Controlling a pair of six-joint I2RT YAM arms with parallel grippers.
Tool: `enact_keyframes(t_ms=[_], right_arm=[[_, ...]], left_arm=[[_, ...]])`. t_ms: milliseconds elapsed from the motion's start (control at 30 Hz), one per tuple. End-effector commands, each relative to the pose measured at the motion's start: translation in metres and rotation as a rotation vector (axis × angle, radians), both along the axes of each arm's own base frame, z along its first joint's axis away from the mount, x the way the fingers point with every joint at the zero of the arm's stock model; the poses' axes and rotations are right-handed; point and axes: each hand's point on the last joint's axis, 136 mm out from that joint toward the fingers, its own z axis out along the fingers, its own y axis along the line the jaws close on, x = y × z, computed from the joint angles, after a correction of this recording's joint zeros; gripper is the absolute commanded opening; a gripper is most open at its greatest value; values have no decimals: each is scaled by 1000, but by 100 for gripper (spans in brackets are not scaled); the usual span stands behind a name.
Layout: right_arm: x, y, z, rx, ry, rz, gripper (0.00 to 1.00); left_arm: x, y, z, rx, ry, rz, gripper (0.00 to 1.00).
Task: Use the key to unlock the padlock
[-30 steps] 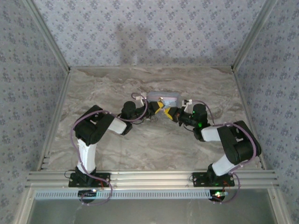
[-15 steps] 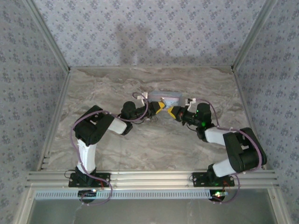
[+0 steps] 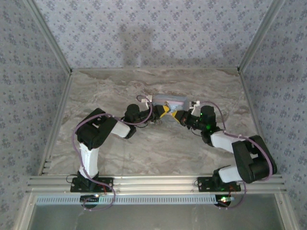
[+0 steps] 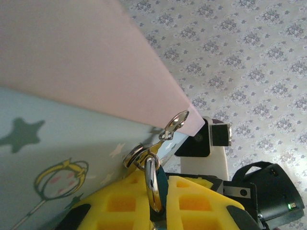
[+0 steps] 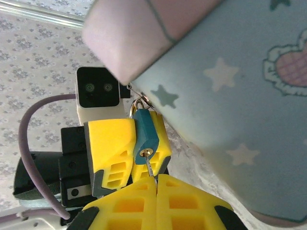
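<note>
Bright, even light throws a faint shadow on the back wall (image 3: 140,42).

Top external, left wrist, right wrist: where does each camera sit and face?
Top external: above, behind the robot, looking down; both arms, left hand and right hand at the tin.
Left wrist: on left arm, facing tin; own fingers.
Right wrist: on right arm, facing tin; own fingers pinch key.
Wrist views share padlock, tin.

Tin (image 3: 169,100) behind left hand (image 3: 163,111) and right hand (image 3: 176,115); padlock (image 5: 145,136) between them; key (image 5: 149,168) at padlock
</note>
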Motion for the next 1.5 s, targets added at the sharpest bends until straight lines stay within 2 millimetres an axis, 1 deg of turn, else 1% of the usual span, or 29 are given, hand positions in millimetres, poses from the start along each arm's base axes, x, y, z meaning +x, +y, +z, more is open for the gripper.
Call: enact_keyframes(t_ms=[0, 100, 300, 400, 533, 733, 833, 1000, 1233, 1367, 1467], right_arm=[[3, 7, 20, -88, -130, 4, 0], [-3, 10, 25, -166, -185, 12, 0], [-5, 9, 28, -201, -218, 13, 0], [-4, 9, 31, -170, -217, -1, 0], [0, -4, 33, -110, -201, -44, 0], [0, -15, 41, -66, -195, -67, 0], [-1, -12, 43, -67, -195, -48, 0], [0, -12, 35, -77, -175, -50, 0], [-1, -2, 31, -56, -153, -42, 0], [1, -5, 24, 1, -114, -84, 0], [4, -7, 27, 60, -104, -109, 0]], left_arm=[[-33, -17, 48, -98, -139, -137, 0], [-33, -17, 47, -97, -137, -137, 0], [-34, -18, 48, -97, -138, -138, 0], [-35, -18, 48, -99, -139, -141, 0], [-35, -18, 48, -97, -139, -139, 0], [-35, -17, 44, -91, -132, -138, 0], [-34, -18, 44, -92, -134, -138, 0], [-35, -19, 47, -98, -137, -141, 0], [-33, -18, 47, -98, -135, -128, 0], [-34, -19, 49, -99, -141, -130, 0], [-34, -19, 49, -99, -142, -134, 0]])
